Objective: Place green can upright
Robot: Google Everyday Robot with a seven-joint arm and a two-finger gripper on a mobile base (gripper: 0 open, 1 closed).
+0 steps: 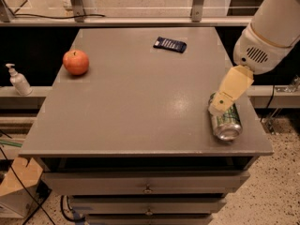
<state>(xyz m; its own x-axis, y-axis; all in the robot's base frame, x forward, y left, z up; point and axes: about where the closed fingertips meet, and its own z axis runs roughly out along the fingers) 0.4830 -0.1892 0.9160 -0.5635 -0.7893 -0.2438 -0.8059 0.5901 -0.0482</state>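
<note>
The green can [225,121] lies on its side near the front right corner of the grey table [136,102], one silver end facing the front edge. My gripper [220,106] hangs from the white arm at the upper right. Its tan tip is right over the can's far end and hides that end.
A red apple [76,62] sits at the table's left side. A dark flat packet [169,44] lies at the back centre. A soap dispenser [18,80] stands on a ledge to the left. Drawers [145,184] are below the table top.
</note>
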